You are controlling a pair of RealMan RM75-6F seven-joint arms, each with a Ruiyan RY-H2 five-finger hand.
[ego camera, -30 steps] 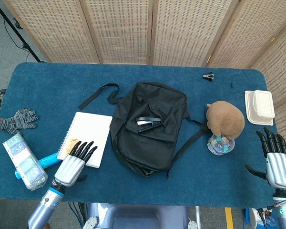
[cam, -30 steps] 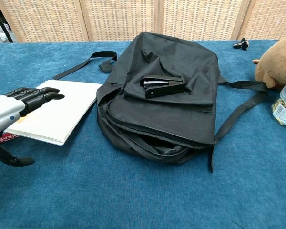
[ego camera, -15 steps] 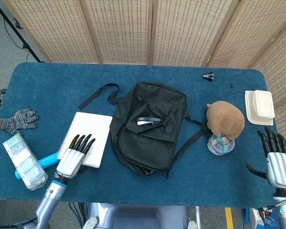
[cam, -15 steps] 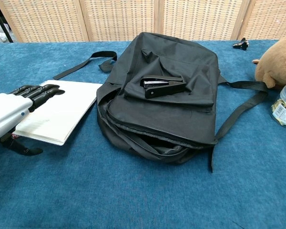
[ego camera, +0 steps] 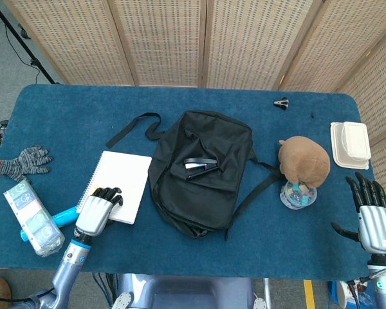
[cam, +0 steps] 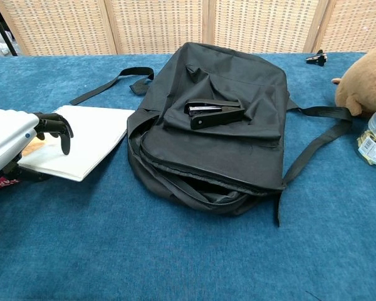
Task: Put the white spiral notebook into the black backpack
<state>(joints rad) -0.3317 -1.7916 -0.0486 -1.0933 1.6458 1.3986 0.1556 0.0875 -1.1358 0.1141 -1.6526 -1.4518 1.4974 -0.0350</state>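
Note:
The white spiral notebook (ego camera: 119, 183) (cam: 81, 141) lies tilted on the blue table, left of the black backpack (ego camera: 202, 170) (cam: 222, 135). The backpack lies flat with its zipped mouth gaping toward the near edge. A black stapler (ego camera: 199, 167) (cam: 214, 113) sits on top of it. My left hand (ego camera: 98, 209) (cam: 15, 144) is at the notebook's near left corner, fingers (cam: 57, 127) curled down onto the cover and the thumb hidden beneath. My right hand (ego camera: 375, 215) hovers open by the table's right edge, far from both.
A brown plush toy (ego camera: 303, 161) and a small clear jar (ego camera: 298, 195) stand right of the backpack; its strap (cam: 316, 141) runs toward them. A white lidded box (ego camera: 350, 145), a binder clip (ego camera: 282, 102), a grey glove (ego camera: 22, 162), a blue tube (ego camera: 65, 215) and a plastic pack (ego camera: 32, 217) lie around.
My left hand's fingers, stretched flat over the notebook before, have curled down onto its near corner and the thumb has slipped out of sight. The right hand has barely moved.

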